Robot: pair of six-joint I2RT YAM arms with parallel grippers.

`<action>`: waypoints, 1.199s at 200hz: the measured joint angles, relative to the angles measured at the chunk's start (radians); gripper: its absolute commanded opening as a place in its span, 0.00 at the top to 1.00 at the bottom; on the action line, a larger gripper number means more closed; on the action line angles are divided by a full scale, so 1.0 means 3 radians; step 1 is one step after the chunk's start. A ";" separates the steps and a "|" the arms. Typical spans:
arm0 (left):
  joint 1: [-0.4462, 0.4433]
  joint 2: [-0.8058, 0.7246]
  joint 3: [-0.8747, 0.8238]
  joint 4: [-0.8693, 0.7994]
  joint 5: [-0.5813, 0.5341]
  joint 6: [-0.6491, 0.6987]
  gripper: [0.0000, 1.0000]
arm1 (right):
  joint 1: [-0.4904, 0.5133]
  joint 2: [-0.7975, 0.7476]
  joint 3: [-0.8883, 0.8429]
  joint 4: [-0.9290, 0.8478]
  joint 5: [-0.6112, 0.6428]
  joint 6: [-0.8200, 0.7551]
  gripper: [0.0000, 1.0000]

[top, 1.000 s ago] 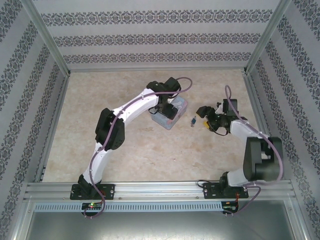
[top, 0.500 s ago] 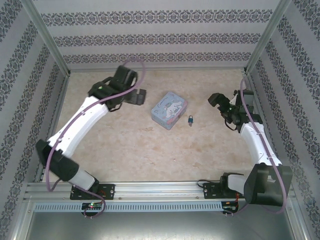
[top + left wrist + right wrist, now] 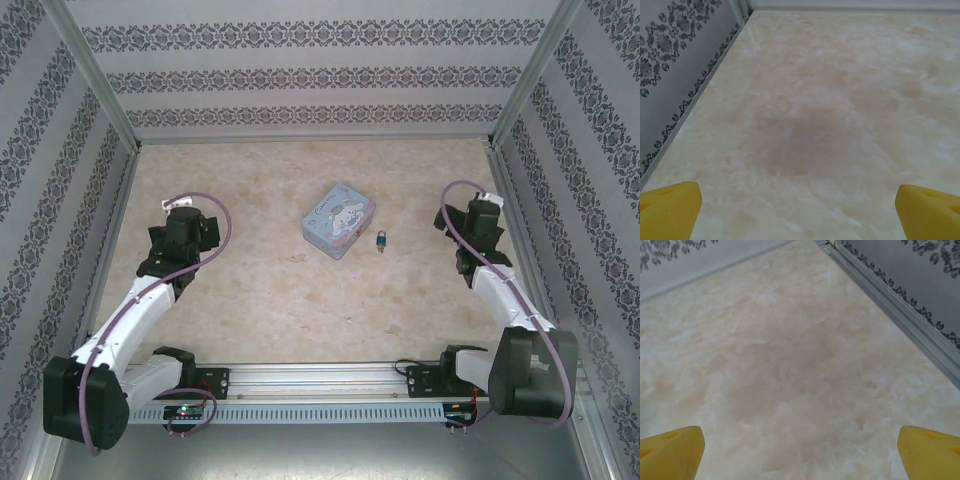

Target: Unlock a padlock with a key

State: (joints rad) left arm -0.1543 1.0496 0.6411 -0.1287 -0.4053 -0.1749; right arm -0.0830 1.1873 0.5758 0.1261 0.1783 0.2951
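So here's what we've got, biggest thing first: the beige marbled table [image 3: 280,290], boxed in by walls [image 3: 300,80] with striped floral wallpaper, plus an aluminium rail [image 3: 320,375] along the near edge where both arms are bolted. The left arm [image 3: 140,310] is folded over on the left side of the table with its wrist near the left wall. The right arm [image 3: 505,295] mirrors it on the right. Both are well apart from the stuff in the middle.

In the middle we've got the pale blue tin box [image 3: 339,220], cartoon print on the lid, lying flat and a bit askew to the table edges.

On the wrist cams we see the left gripper [image 3: 800,215] with its yellow fingertips [image 3: 667,210] way out at the bottom corners, so the jaws are spread wide with nothing but bare table between them. Same story for the right gripper [image 3: 800,455]: fingertips far apart, holding nothing, bare table ahead.

Smallest of all is the padlock [image 3: 381,240], a little bluish thing lying on the table just right of the tin box, not touching it as far as we can tell. It's so tiny from up top that we can't tell whether the key is in it or next to it.
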 measured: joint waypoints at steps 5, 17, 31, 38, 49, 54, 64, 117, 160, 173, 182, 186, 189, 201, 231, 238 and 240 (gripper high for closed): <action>0.0018 0.0027 -0.0061 0.0113 0.0001 0.0036 0.00 | 0.0029 0.0036 -0.0075 0.0131 0.0004 -0.0050 0.02; 0.0039 0.0113 -0.0234 0.0449 0.0017 0.0112 0.00 | 0.0111 0.0144 -0.0261 0.0487 0.0005 -0.0173 0.02; 0.0042 0.0259 -0.0403 0.0815 0.0042 0.0203 0.00 | 0.0210 0.0294 -0.0407 0.0835 0.0017 -0.0322 0.02; 0.0043 0.0350 -0.0469 0.0988 0.0057 0.0237 0.00 | 0.0254 0.0376 -0.0451 0.1002 0.0017 -0.0393 0.02; 0.0056 0.0528 -0.0549 0.1255 0.0118 0.0296 0.00 | 0.0315 0.0510 -0.0504 0.1272 0.0017 -0.0491 0.02; 0.0062 0.0627 -0.0587 0.1413 0.0140 0.0326 0.00 | 0.0343 0.0572 -0.0533 0.1411 0.0018 -0.0537 0.02; 0.0080 0.0813 -0.0655 0.1694 0.0203 0.0381 0.00 | 0.0398 0.0715 -0.0603 0.1722 0.0017 -0.0626 0.02; 0.0257 0.1581 -0.0763 0.2625 0.0651 0.0546 0.01 | 0.0371 0.1114 -0.0712 0.2356 -0.0296 -0.0846 0.02; 0.0459 0.1687 -0.0774 0.2972 0.0950 0.0534 0.00 | 0.0310 0.1114 -0.0660 0.2438 -0.0395 -0.0851 0.02; 0.0458 0.1689 -0.0774 0.3016 0.1003 0.0533 0.00 | 0.0329 0.1113 -0.0660 0.2441 -0.0399 -0.0852 0.02; 0.0458 0.1689 -0.0774 0.3040 0.1017 0.0533 0.01 | 0.0329 0.1113 -0.0660 0.2440 -0.0401 -0.0857 0.02; 0.0458 0.1689 -0.0774 0.3045 0.1024 0.0533 0.01 | 0.0329 0.1113 -0.0660 0.2440 -0.0401 -0.0858 0.02; 0.0458 0.1689 -0.0774 0.3051 0.1029 0.0533 0.00 | 0.0329 0.1114 -0.0660 0.2441 -0.0401 -0.0858 0.02; 0.0458 0.1689 -0.0774 0.3067 0.1045 0.0533 0.00 | 0.0329 0.1114 -0.0660 0.2440 -0.0401 -0.0860 0.02; 0.0458 0.1689 -0.0774 0.3079 0.1068 0.0533 0.01 | 0.0328 0.1114 -0.0660 0.2439 -0.0402 -0.0860 0.02; 0.0458 0.1689 -0.0774 0.3080 0.1071 0.0533 0.00 | 0.0328 0.1113 -0.0660 0.2439 -0.0403 -0.0860 0.02; 0.0458 0.1689 -0.0774 0.3080 0.1072 0.0533 0.00 | 0.0328 0.1113 -0.0660 0.2439 -0.0403 -0.0860 0.02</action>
State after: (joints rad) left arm -0.0170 1.5562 0.4088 0.7952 -0.0837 -0.0151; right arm 0.0154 1.5211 0.3779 0.8577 0.0574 0.0372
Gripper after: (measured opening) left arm 0.994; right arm 0.982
